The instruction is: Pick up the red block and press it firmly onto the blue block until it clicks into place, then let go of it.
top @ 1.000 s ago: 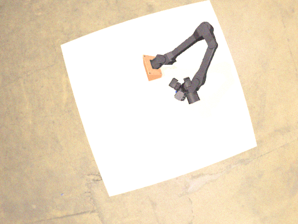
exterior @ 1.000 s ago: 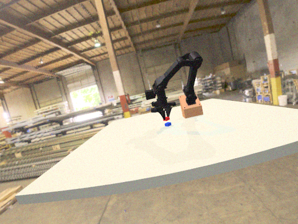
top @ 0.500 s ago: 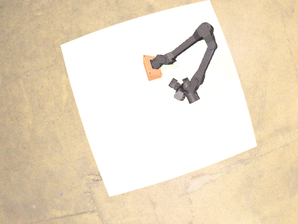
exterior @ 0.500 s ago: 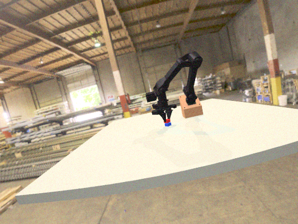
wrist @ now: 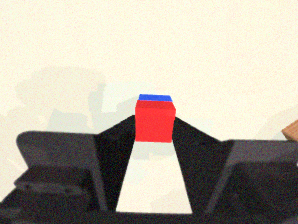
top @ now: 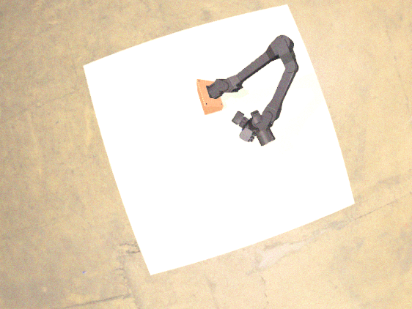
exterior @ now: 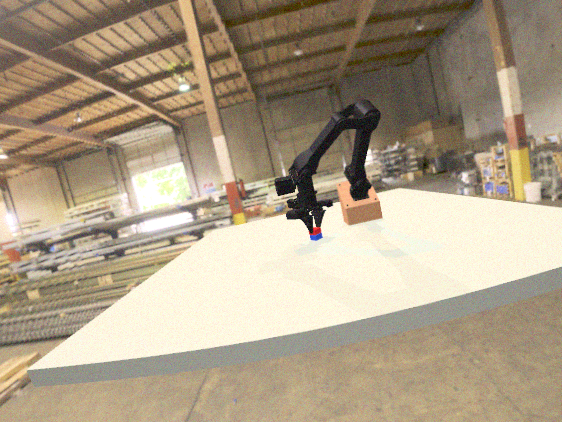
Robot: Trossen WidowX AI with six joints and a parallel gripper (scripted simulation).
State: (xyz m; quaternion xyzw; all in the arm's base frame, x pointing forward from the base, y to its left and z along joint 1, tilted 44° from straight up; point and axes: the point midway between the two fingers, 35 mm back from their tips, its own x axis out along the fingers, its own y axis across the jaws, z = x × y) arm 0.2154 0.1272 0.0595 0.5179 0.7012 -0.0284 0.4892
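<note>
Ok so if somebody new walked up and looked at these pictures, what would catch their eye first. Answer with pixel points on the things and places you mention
Probably the black arm (top: 256, 64) (exterior: 322, 142), arching from an orange-brown base block (top: 202, 96) (exterior: 361, 213) over a pale tabletop (top: 183, 183) (exterior: 250, 290) (wrist: 225, 50). Next, the bright red block (exterior: 315, 231) (wrist: 154, 122) held in its claw (exterior: 315, 232) (wrist: 153, 120), right above the blue block (exterior: 316, 237) (wrist: 155, 97) on that tabletop.
</note>
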